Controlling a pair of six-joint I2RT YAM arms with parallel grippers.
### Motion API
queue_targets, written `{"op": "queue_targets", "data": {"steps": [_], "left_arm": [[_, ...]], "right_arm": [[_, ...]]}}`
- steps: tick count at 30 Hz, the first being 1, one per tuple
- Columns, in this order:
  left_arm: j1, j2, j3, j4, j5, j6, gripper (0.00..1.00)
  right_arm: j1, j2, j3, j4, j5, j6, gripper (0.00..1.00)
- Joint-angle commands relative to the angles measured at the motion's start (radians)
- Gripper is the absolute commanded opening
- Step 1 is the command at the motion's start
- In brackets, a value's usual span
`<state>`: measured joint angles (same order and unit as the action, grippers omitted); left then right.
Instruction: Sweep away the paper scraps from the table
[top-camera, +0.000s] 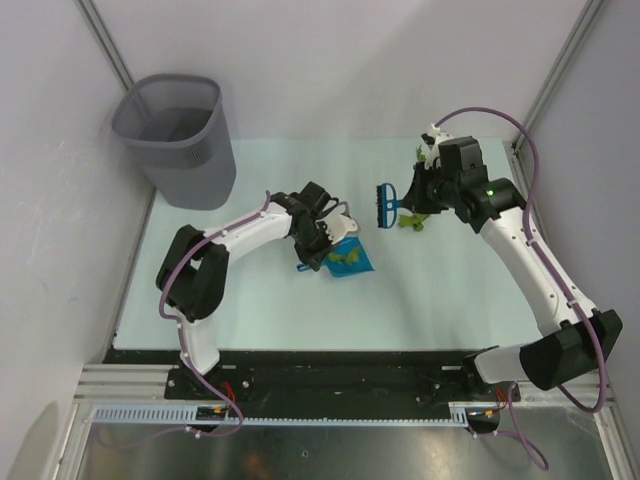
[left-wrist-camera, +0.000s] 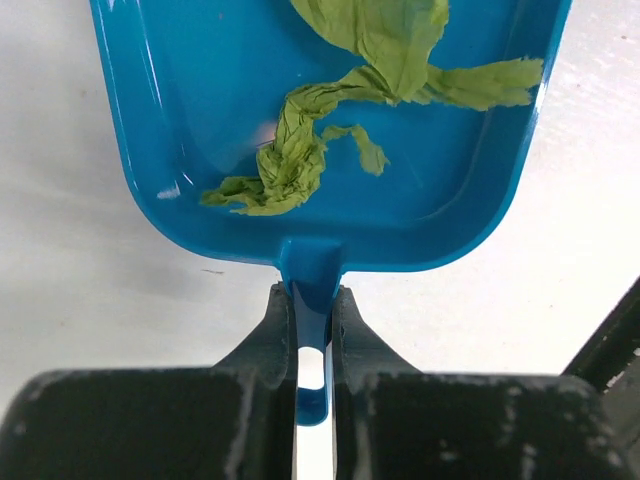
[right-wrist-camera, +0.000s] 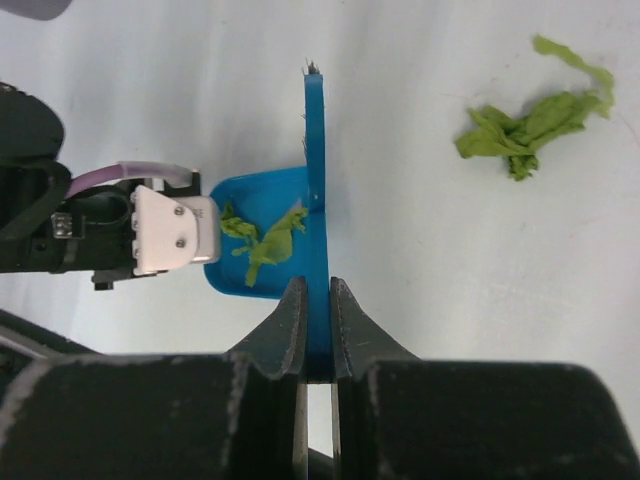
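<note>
right gripper (right-wrist-camera: 318, 300) is pinching the brush (right-wrist-camera: 316, 180), left gripper (left-wrist-camera: 312, 320) pinching the dustpan (left-wrist-camera: 160, 120) handle; loose paper scraps (right-wrist-camera: 525, 120) are lying on the table (right-wrist-camera: 420, 300) beyond the brush, opposite the dustpan, so bristles should be landing behind them.

The table (top-camera: 260, 310) is showing a plain pale mint green. The scraps (left-wrist-camera: 290, 160) are showing leaf green against the glossy blue of the dustpan (left-wrist-camera: 180, 150). The brush (right-wrist-camera: 316, 170) is showing the same blue. The bin (top-camera: 180, 140) is showing grey in a fine mesh pattern. The arms (top-camera: 245, 232) are showing white shells with black joints and purple cables (top-camera: 495, 117). A green light (top-camera: 492, 192) is glowing on the right one. The left fingers (left-wrist-camera: 265, 340) and right fingers (right-wrist-camera: 285, 335) are showing dull black.
</note>
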<state>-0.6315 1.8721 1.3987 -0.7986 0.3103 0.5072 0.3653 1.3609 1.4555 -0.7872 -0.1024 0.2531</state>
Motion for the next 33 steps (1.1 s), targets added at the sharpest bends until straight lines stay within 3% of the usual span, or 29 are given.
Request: {"op": "queue_targets", "data": {"steps": [1,9,16,21,26,33], "left_arm": [[0.000,-0.053,0.006,-0.021,0.092,-0.002,0.00],[0.042,-0.123,0.075,-0.021,0.082,-0.096,0.00],[0.191,-0.191,0.210,-0.013,0.099,-0.220,0.00],[0.288,-0.244,0.328,-0.005,-0.077,-0.341,0.00],[0.387,-0.312,0.454,-0.004,-0.152,-0.444,0.00],[0.519,-0.303,0.597,-0.008,-0.348,-0.409,0.00]], "right_arm": [[0.014,0.012,0.029,0.059,-0.079,0.009,0.00],[-0.107,-0.094,0.026,0.010,-0.005,-0.009,0.00],[-0.241,-0.189,0.025,-0.038,-0.003,-0.043,0.00],[-0.250,-0.187,-0.021,-0.049,-0.017,-0.052,0.00],[-0.250,-0.177,-0.043,-0.029,-0.063,-0.046,0.00],[-0.247,-0.175,-0.063,-0.012,-0.095,-0.048,0.00]]}}
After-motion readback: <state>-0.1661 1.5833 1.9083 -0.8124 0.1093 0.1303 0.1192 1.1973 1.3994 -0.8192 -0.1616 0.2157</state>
